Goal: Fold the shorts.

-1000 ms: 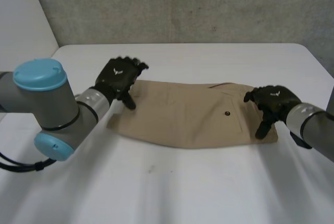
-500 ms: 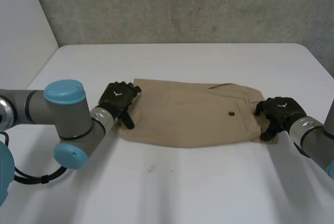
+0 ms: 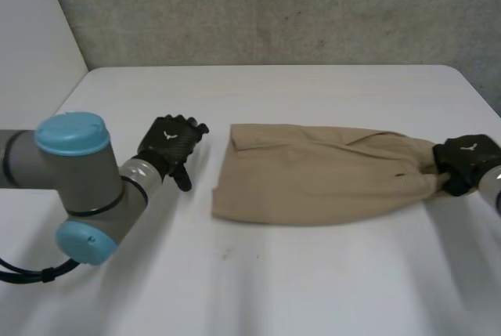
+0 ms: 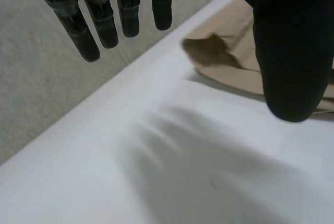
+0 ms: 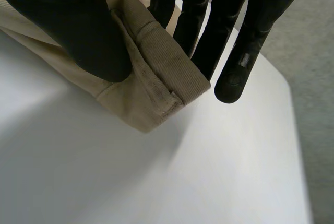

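The shorts [image 3: 313, 175] are lying flat-ish on the white counter [image 3: 313, 289], stretched sideways across the middle and over toward my right side. They're looking smooth at the end nearest my left arm and gathering into wrinkles at the other end, where I'm holding them.

My right hand [image 3: 466, 165] is pinching that bunched end. In the wrist view my thumb [image 5: 73, 25] is pressing down on top of the stitched band [image 5: 167, 62] and my fingers [image 5: 235, 72] are sitting behind it, so the thick edge is getting squeezed between them. My left hand [image 3: 172, 140] is hanging out beside the far end of the shorts, clearly off the cloth, with its fingers [image 4: 86, 38] straight and spread and nothing in them.

I'm guessing I'm at the start of the first fold, pulling this end out to the right, away from the other one. To do it well, I'm thinking the pinch wants to be staying on the thick band rather than the thin fabric, since that's less likely to slip. Lifting low and carrying it straight across should be helping the edges line up. The loose end is probably going to slide if nothing's holding it, so I reckon getting my left hand down flat on that corner first is the smart move.
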